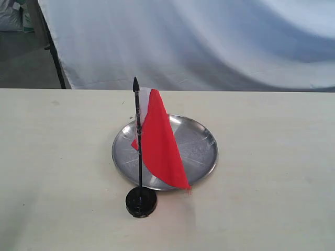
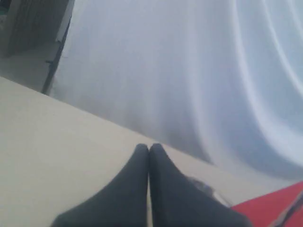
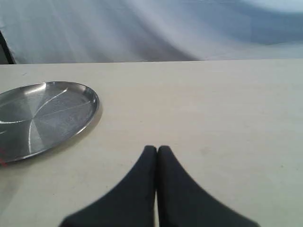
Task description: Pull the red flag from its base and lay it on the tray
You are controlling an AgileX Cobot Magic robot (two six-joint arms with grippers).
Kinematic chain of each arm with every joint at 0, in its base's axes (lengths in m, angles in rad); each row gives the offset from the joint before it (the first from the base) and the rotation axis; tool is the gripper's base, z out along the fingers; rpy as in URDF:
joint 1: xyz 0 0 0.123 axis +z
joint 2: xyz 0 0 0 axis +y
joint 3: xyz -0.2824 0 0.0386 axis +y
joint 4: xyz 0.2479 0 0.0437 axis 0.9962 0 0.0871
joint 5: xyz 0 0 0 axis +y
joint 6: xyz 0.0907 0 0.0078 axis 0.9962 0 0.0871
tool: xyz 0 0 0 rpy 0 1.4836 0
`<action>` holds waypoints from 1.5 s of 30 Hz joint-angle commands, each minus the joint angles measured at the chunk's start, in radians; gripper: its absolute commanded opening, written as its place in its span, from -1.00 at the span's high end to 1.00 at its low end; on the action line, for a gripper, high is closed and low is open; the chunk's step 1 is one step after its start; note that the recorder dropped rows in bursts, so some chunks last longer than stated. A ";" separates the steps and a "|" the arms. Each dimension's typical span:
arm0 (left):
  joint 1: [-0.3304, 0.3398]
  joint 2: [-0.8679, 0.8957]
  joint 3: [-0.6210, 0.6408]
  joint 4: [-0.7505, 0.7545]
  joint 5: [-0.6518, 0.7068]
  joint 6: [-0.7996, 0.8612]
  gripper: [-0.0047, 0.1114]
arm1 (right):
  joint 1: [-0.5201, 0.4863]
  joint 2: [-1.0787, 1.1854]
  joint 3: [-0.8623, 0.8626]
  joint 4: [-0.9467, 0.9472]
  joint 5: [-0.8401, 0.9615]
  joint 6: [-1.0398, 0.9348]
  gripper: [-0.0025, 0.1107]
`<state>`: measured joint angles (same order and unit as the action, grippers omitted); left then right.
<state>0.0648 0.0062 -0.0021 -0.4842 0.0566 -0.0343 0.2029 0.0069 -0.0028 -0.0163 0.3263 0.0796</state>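
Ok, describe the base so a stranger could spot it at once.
On the pale table, find the round silver tray. Just outside its camera-side rim sits the base: a small black disc with the red flag's pole standing in it.

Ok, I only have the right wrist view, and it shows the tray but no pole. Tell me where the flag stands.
Observer: The flag stands upright in its base, on the table by the tray's rim, on the exterior camera's side.
Operator: Say whether the flag touches the tray.
Observer: I cannot tell. In the exterior view it hangs across the tray's near rim and hides it.
Operator: Report the left arm.
Observer: The left gripper has its jaws shut and holds nothing.
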 commanded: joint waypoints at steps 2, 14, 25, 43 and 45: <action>0.004 -0.006 0.002 -0.187 -0.077 -0.018 0.92 | 0.000 -0.007 0.003 -0.009 -0.006 -0.002 0.96; 0.004 -0.006 0.002 -0.202 -0.074 -0.087 0.92 | 0.000 -0.007 0.003 -0.009 -0.006 -0.002 0.96; 0.004 -0.006 -0.431 -0.021 0.221 0.080 0.92 | 0.000 -0.007 0.003 -0.009 -0.006 -0.002 0.96; 0.004 0.819 -0.583 -0.818 0.815 1.078 0.92 | 0.000 -0.007 0.003 -0.009 -0.006 -0.002 0.96; 0.004 0.911 -0.519 -0.918 0.815 1.247 0.92 | 0.000 -0.007 0.003 -0.009 -0.006 -0.002 0.96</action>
<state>0.0668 0.8467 -0.5708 -1.3087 0.8660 1.0785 0.2029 0.0069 -0.0028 -0.0163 0.3263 0.0796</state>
